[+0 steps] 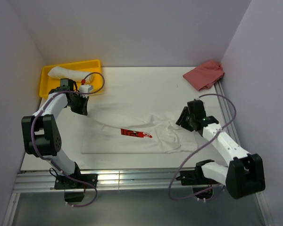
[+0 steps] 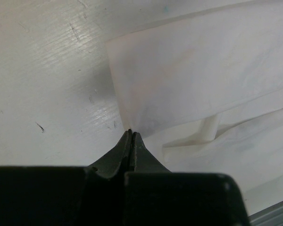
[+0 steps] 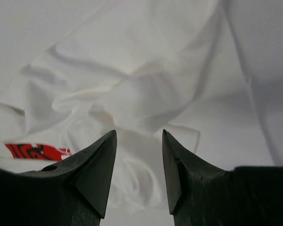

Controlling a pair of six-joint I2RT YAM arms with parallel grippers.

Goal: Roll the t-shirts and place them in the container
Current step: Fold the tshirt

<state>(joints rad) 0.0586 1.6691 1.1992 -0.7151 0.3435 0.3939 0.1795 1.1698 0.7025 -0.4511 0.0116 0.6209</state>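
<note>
Over on the left, a yellow tray (image 1: 70,63) holds a rolled t-shirt (image 1: 66,72), a soft white bundle lying along it. Just below the tray, the left gripper (image 1: 81,109) is down at the far left corner of the other t-shirt (image 1: 127,143). Its wrist view shows the jaws pressed together, and a folded corner of the white cloth appears to be nipped at their tips. That shirt lies spread on the table (image 1: 146,84) between the two arms. It is fairly flat on its left half, with a small red print (image 1: 136,133) near the middle, and rumpled into folds toward the right. It looks light, limp and thin, so I judge it will sag and slide rather than hold any shape, and a pinch on a single layer may drag only that layer. An edge or corner with the layers doubled looks like the best place to take hold, with both sides held so the roll runs even. The right gripper (image 1: 183,118) hangs over the bunched right side with its jaws partly open and nothing between them. A pinkish-red cloth (image 1: 205,74) lies well apart at the far right corner.
</note>
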